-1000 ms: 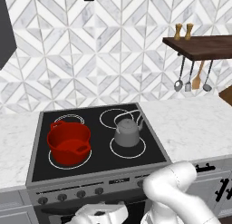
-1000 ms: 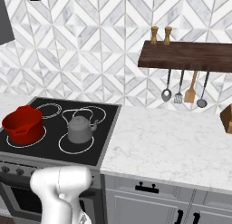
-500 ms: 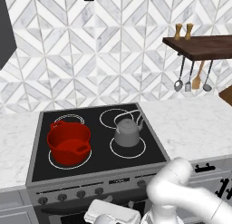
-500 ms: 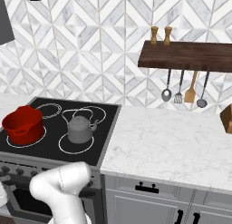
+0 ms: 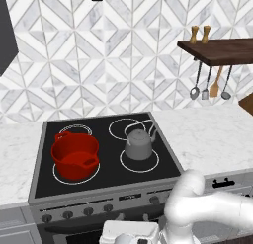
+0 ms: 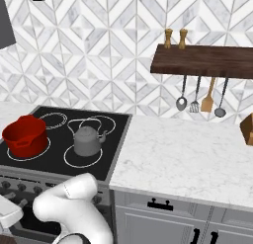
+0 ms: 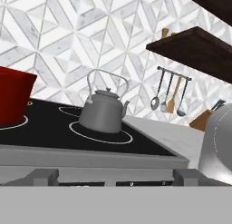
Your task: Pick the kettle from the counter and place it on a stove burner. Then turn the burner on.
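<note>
Black glass cooktop [image 5: 106, 181] is set into the white marble worktop [image 6: 188, 154]. The kettle [image 5: 138, 144] stands upright inside the front right stove burner [image 5: 140, 160], so placement looks complete. Its spout points right, toward the bare worktop; its wire handle arches overhead. The red pot [image 5: 74, 156] occupies the front left ring. The jaws stand apart, empty, low before the knob panel [image 5: 99, 209], presumably to switch on the burner.

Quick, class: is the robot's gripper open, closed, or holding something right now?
Gripper: open, holding nothing; the small grey metal kettle sits on the black glass cooktop.
</note>
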You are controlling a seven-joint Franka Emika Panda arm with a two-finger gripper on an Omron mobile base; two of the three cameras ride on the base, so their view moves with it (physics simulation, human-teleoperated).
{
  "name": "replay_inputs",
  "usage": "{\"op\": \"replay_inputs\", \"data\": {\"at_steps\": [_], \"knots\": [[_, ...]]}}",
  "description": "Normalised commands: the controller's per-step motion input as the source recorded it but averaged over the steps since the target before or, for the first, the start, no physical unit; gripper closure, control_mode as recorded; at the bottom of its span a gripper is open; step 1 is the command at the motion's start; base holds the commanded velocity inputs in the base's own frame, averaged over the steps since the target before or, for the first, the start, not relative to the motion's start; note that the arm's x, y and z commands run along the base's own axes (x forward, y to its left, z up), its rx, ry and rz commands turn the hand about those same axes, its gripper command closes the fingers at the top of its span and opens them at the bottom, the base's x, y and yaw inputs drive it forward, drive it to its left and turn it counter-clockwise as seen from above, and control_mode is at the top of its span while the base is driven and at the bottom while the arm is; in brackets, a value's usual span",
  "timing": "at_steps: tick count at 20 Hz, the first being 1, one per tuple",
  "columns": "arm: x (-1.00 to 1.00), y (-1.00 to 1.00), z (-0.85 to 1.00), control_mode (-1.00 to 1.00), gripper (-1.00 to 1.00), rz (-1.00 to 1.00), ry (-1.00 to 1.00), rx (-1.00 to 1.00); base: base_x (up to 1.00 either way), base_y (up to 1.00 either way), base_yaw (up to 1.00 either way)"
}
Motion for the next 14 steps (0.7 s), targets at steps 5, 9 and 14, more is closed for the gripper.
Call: {"op": "replay_inputs", "data": {"at_steps": [5,9,14], "knots": [[0.13,0.63,-0.21,-1.0,-1.0,0.15,0.0,0.0,0.0,0.0,0.0],[0.18,0.4,-0.22,-1.0,-1.0,0.11,0.01,0.0,0.0,0.0,0.0],[0.2,0.04,-0.12,-1.0,-1.0,0.03,0.02,0.0,0.0,0.0,0.0]]}}
